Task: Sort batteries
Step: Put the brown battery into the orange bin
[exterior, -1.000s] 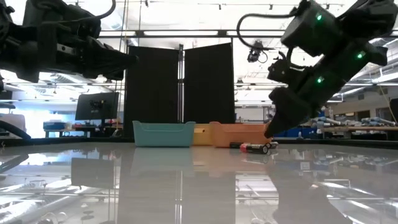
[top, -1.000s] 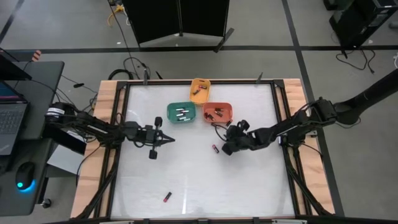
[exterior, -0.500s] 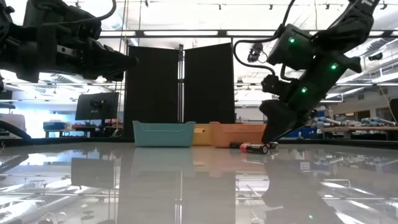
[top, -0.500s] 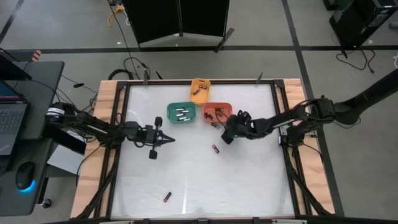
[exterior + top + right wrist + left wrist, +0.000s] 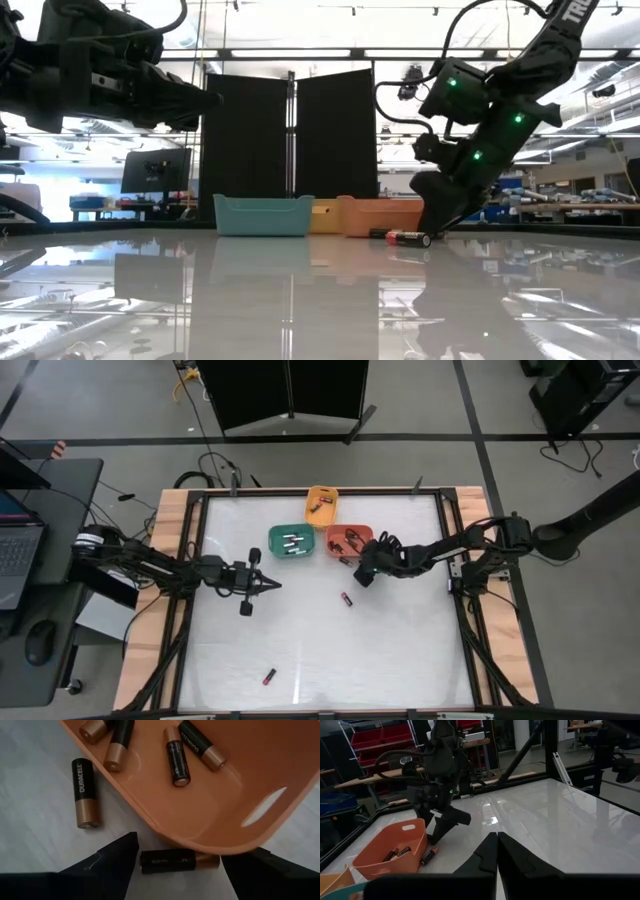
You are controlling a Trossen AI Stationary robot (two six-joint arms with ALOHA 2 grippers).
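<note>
Overhead and level views of a sorting station. The white table (image 5: 320,650) carries three small bins grouped near its far edge: a green bin (image 5: 291,541), an orange bin (image 5: 350,539) just beside it, and a yellow bin (image 5: 321,503) behind the two.

The right arm reaches in from the table's right side. Its right gripper (image 5: 364,573) hangs just in front of the orange bin's near right corner, fingers spread wide and holding nothing. In the right wrist view the spread fingers (image 5: 107,857) frame one dark, copper-ended battery (image 5: 179,860) lying on the table against the bin's outer wall (image 5: 200,827); a second battery (image 5: 83,792) lies on the table near the same wall. At least four more cells (image 5: 177,762) rest inside the orange bin.

The left arm waits over the table's left half, its left gripper (image 5: 268,584) raised above the surface with fingers pressed together and empty; the left wrist view shows the closed fingertips (image 5: 497,852).

Small light cells (image 5: 293,543) lie in the green bin, and two dark ones (image 5: 320,506) in the yellow bin. Two loose batteries remain in the open: one (image 5: 346,599) near the table's middle, in front of the orange bin, and a red one (image 5: 269,677) near the front edge.
</note>
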